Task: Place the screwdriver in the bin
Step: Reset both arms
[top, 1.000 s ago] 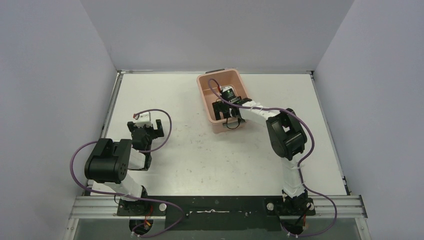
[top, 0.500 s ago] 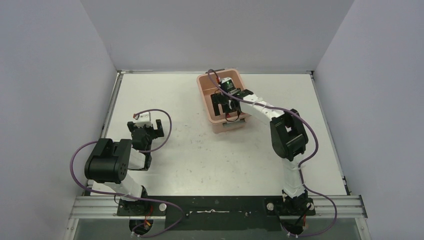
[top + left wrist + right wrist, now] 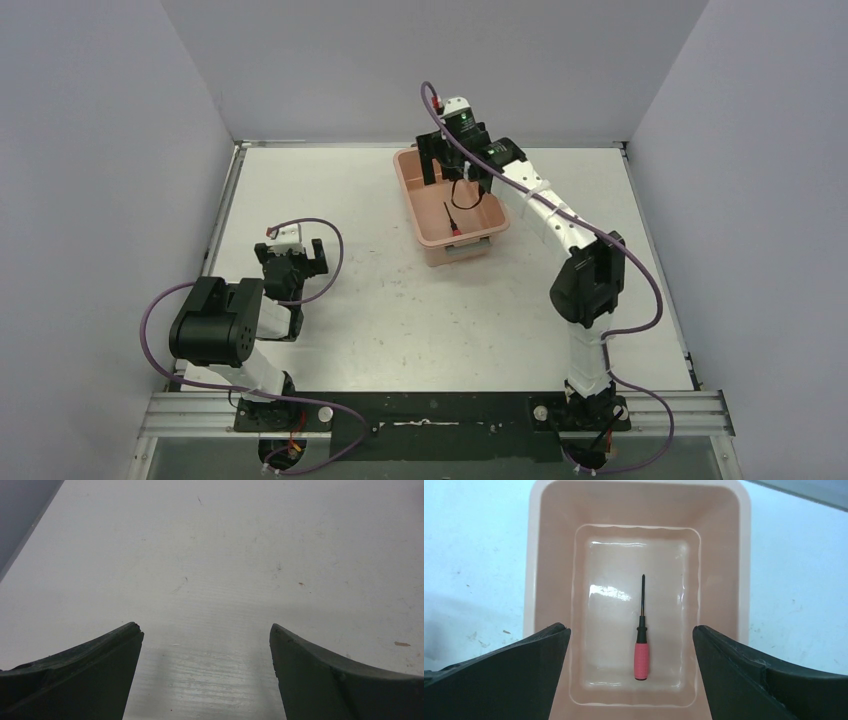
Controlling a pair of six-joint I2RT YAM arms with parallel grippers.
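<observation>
Screwdriver point(image 3: 642, 647), tiny, short red handle, thin black shaft, lies flat on the floor of the salmon-pink rectangular plastic bin point(image 3: 744, 580). It sits lower centre in the right wrist frame, handle toward the bottom edge and tip pointing up the frame, clear of every wall. In the top view the bin is upper centre on the white table top point(image 3: 350, 300), with the red handle at its near end.

My right gripper point(image 3: 630, 629) hovers above the bin with its jaws spread wide and nothing between them. It touches neither tool nor rim. My left gripper point(image 3: 206, 627) sits at the left of the top view, well apart from the bin, jaws also apart, over bare table.

Step, as I judge it: drop is done, goal state looks met, and this is the retreat. Next move calls for pulling the right arm up and back toward its base without clipping the raised rim or nudging the tub. No regrasp needed. Left arm has no job here.
</observation>
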